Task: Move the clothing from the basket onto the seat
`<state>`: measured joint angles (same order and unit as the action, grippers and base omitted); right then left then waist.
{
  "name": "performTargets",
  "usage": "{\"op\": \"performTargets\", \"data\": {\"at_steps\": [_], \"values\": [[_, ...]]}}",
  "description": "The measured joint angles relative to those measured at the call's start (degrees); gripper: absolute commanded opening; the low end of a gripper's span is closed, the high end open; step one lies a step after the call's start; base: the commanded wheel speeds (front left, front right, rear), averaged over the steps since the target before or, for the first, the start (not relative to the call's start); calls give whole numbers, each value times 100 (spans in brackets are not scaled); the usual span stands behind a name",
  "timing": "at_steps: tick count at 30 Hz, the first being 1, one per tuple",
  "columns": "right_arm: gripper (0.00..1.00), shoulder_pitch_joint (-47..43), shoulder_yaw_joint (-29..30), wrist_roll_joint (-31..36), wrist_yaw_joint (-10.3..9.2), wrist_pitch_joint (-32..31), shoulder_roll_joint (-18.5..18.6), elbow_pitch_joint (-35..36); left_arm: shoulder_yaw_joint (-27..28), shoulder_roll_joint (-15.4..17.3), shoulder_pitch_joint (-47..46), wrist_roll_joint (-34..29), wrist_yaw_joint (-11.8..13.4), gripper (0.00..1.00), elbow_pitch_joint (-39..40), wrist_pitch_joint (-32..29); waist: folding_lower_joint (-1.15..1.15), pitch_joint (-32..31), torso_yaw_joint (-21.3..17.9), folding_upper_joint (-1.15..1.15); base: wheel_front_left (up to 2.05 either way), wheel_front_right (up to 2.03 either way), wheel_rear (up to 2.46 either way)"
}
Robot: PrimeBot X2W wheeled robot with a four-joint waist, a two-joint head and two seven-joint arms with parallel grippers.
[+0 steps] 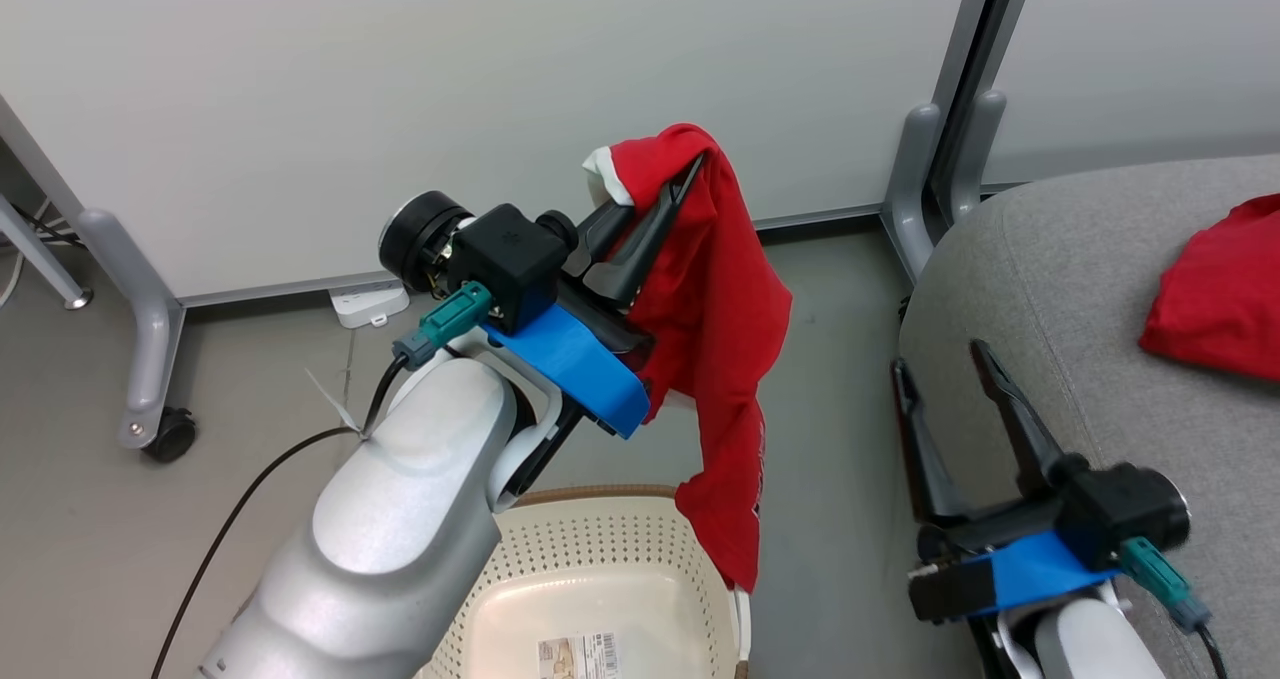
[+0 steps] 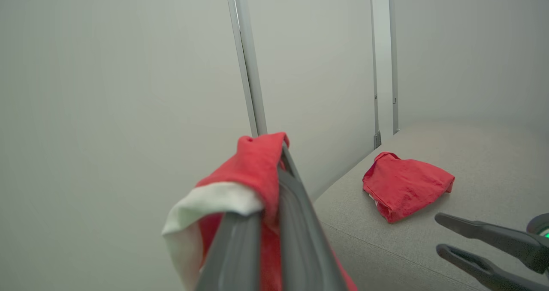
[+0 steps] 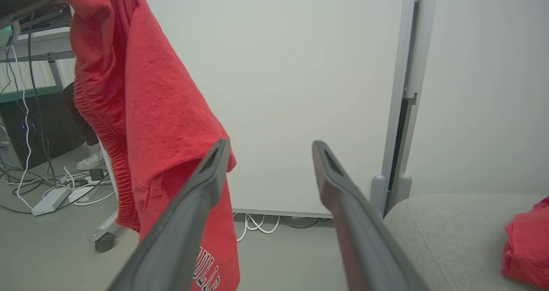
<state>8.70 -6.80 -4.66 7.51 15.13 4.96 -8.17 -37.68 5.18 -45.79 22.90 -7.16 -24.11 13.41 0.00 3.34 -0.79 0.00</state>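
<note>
Mid-carry, the left pincer, clenched on the red jersey hanging over the basket, should next stay over the basket until the open right pincer comes in and closes on the jersey, then let go.

wall: white partition panels, grey post between them | floor: grey | panel leg: grey, black caster at its foot | power strip: white, at panel base | right wrist view: white cables looped under panel; dark computer case far left, person's white shoe beside it
</note>
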Motion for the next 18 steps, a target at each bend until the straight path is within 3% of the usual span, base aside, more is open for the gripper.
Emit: {"op": "performTargets", "data": {"at_steps": [8, 18], "values": [[100, 1187, -1149, 58, 0, 1, 204, -122, -43, 20, -137, -32, 45, 0, 63, -14, 0, 323, 69, 0, 0, 0, 0], [100, 2634, -1798, 424, 1, 0, 267, -1641, -236, -74, -396, -92, 44, 0, 77, 40, 1, 718, 296, 0, 0, 0, 0]]}}
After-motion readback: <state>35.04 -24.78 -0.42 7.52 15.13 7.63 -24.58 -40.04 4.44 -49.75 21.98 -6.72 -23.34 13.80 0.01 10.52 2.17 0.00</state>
